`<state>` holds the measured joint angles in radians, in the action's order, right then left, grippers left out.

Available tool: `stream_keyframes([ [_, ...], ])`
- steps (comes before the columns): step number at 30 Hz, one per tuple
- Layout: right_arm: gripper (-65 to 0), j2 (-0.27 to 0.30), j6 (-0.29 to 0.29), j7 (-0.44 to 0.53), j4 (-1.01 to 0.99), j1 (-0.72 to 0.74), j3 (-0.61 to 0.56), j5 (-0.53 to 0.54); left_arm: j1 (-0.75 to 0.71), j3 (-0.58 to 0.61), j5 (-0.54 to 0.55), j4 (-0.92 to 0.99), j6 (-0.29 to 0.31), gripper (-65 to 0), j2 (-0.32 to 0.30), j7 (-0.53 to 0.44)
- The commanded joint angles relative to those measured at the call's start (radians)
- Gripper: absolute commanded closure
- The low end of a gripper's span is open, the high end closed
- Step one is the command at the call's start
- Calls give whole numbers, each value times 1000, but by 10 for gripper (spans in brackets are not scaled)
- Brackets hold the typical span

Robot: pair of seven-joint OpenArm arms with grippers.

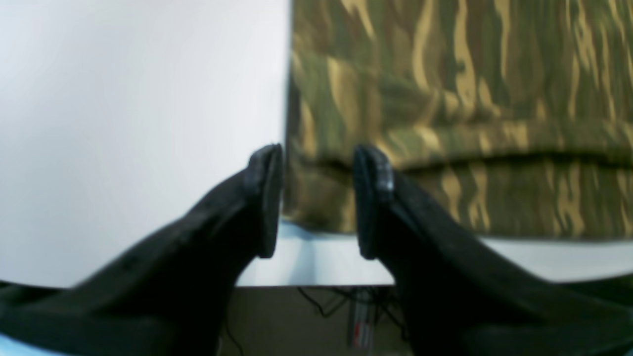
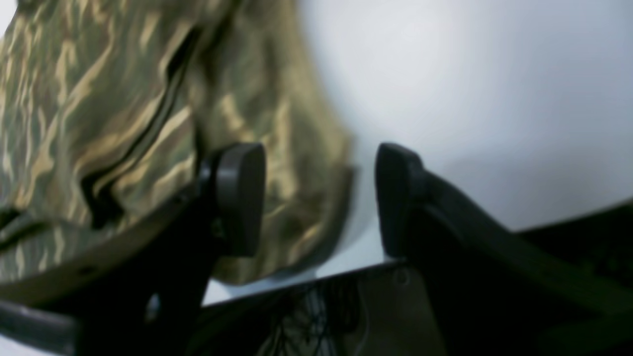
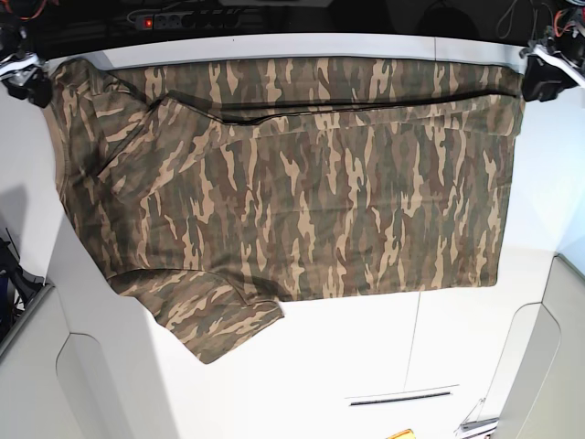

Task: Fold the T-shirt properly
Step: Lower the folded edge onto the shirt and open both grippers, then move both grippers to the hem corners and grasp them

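Observation:
The camouflage T-shirt (image 3: pixel 302 192) lies spread flat across the white table (image 3: pixel 366 347), with its far strip folded over along the back edge. One sleeve (image 3: pixel 219 320) sticks out at the front left. The collar is not in view. My left gripper (image 3: pixel 541 80) is at the shirt's far right corner; in the left wrist view it (image 1: pixel 319 200) is open, with the shirt's corner (image 1: pixel 445 99) lying just beyond the fingertips. My right gripper (image 3: pixel 27 82) is at the far left corner; in the right wrist view it (image 2: pixel 319 198) is open, with bunched cloth (image 2: pixel 123 123) behind its left finger.
The table's back edge (image 1: pixel 316 277) runs right under both grippers, with cables (image 1: pixel 346 306) hanging below it. A power strip (image 3: pixel 174 18) with a red light lies behind the table. Grey panels (image 3: pixel 27 366) flank the front corners.

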<state>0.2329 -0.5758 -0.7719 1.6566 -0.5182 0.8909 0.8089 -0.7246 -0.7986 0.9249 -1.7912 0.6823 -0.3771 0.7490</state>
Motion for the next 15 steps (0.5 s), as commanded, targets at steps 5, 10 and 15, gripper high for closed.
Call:
stream_keyframes([
  [5, -347, 84, -3, 96, 16, 13, 72, 42, -3, -102, 90, -13, 16, -261, -14, -20],
  [10, -347, 117, 4, 95, 15, 130, 74, -25, 47, -124, 87, -13, 16, -312, -20, -19],
  [15, -347, 119, 4, 95, -4, 258, 55, -32, 122, -123, 72, -13, 16, -336, -22, -18],
])
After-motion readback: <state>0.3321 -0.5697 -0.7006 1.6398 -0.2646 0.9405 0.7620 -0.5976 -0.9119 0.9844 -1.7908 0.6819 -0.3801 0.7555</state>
